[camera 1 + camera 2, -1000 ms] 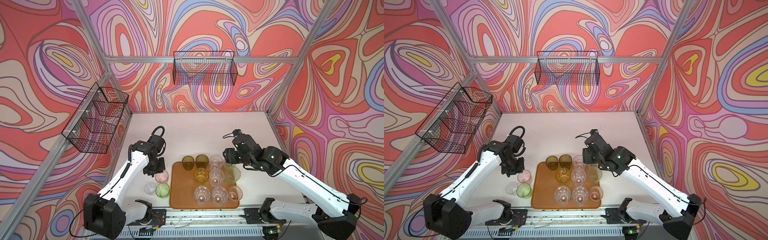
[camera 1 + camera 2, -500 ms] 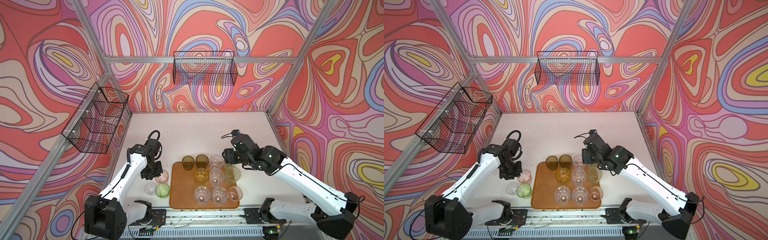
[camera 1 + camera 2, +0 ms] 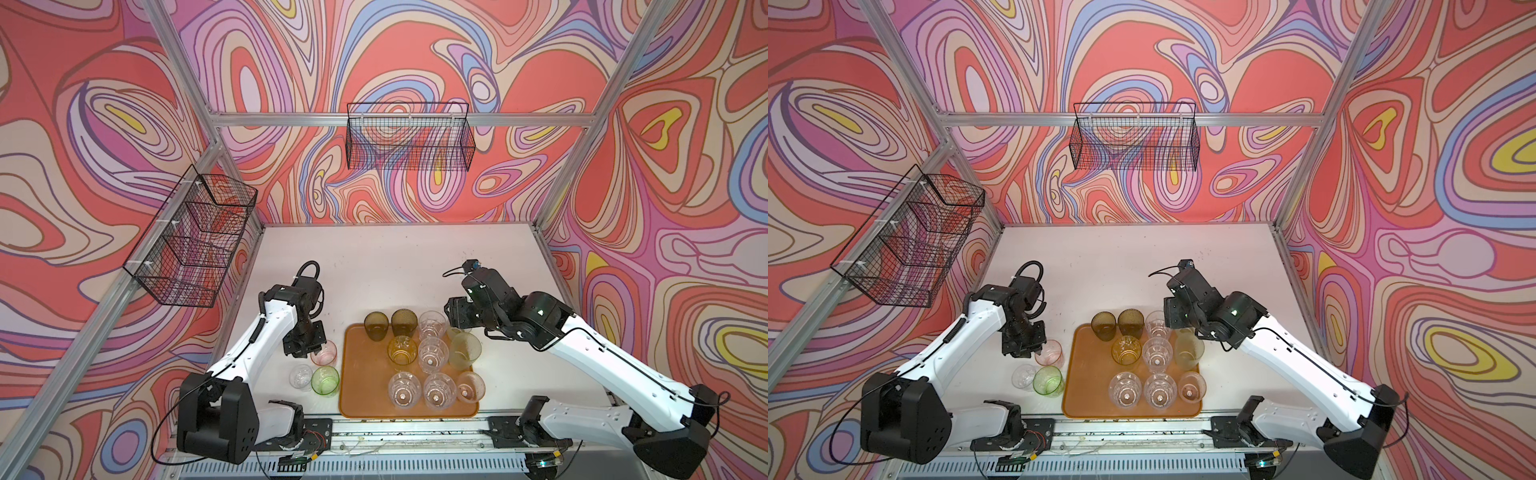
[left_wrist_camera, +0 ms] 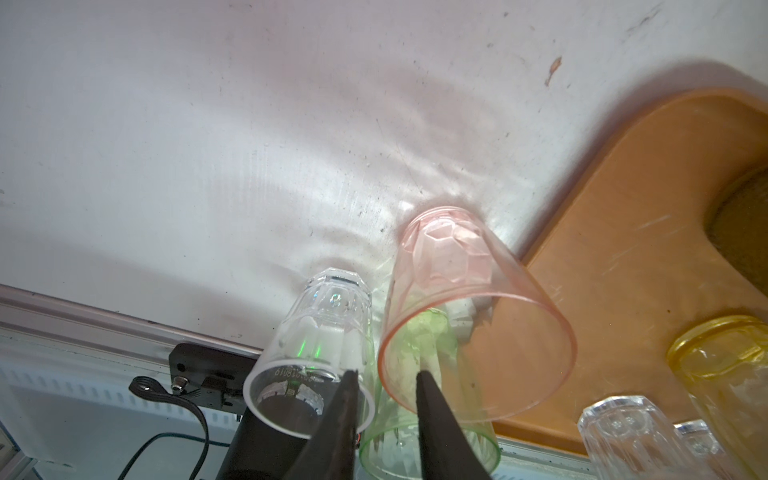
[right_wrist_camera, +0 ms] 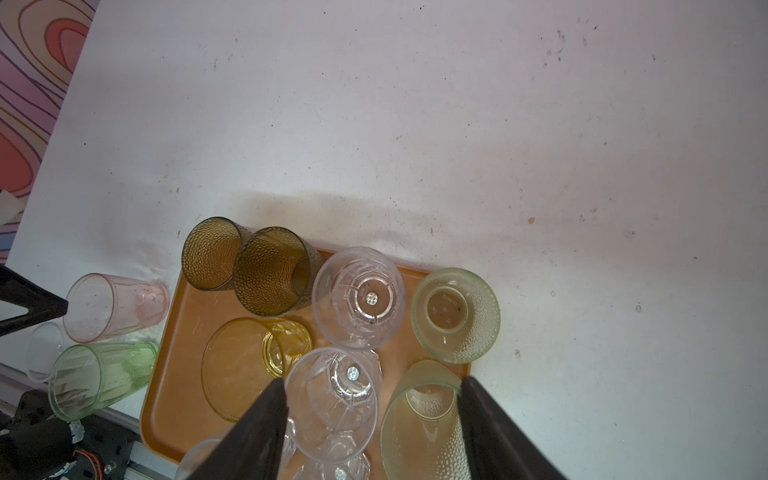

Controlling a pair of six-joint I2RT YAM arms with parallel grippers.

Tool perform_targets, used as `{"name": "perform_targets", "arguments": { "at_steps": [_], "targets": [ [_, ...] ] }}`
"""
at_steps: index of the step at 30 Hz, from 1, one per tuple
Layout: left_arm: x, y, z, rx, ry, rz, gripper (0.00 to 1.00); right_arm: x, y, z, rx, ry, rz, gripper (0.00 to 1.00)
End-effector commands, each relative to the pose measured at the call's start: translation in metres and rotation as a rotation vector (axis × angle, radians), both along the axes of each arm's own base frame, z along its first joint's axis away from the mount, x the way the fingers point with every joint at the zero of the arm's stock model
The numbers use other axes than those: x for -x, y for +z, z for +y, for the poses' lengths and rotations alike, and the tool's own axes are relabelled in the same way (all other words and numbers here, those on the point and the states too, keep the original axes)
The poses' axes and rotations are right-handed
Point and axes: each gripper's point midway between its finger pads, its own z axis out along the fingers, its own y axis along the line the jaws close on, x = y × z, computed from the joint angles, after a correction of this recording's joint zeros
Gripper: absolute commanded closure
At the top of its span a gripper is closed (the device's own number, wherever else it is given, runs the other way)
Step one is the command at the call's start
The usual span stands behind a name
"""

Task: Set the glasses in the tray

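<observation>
- Desk (image 3: 395, 266): white and scuffed. The arm bases hide parts of its near edge.
- Tray (image 3: 361, 374): orange-brown, at near centre of the desk, crowded with glasses (image 3: 402, 351). Its near end is cut off in the right wrist view.
- Right tool (image 5: 372, 382): fingers spread wide over the tray's right side. A frosted green tumbler (image 5: 424, 419) and a clear one sit between them, and I cannot tell whether either is touched. In both top views the black wrist covers part of a second pale green glass.
- Left tool (image 4: 385, 372): fingers a narrow gap apart, astride the rim wall of the pink tumbler (image 4: 457, 266), with no clamp visible. Its tips are hidden in both top views.
- Pink tumbler: on the desk, just left of the tray.
- Bright green tumbler (image 3: 325, 380) and clear tumbler (image 4: 324, 316): beside the pink tumbler, also off the tray.
- Writing: moulded digits near the clear tumbler's rim, too distorted to read reliably.
</observation>
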Motion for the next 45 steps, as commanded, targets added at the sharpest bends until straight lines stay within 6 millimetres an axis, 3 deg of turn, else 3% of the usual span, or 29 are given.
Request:
{"name": "perform_targets", "arguments": {
  "at_steps": [1,26,45],
  "targets": [
    [0.004,-0.006,0.002,-0.005,-0.001,0.045,0.73,0.000,0.003,-0.006,0.009,-0.008,-0.020,0.33],
    [0.000,-0.017,0.002,-0.013,-0.007,0.088,0.86,0.004,0.005,-0.011,0.000,-0.012,-0.034,0.33],
    [-0.003,-0.012,-0.001,0.008,-0.012,0.052,0.97,0.003,0.009,-0.010,-0.007,-0.011,-0.039,0.33]
  ]
}}
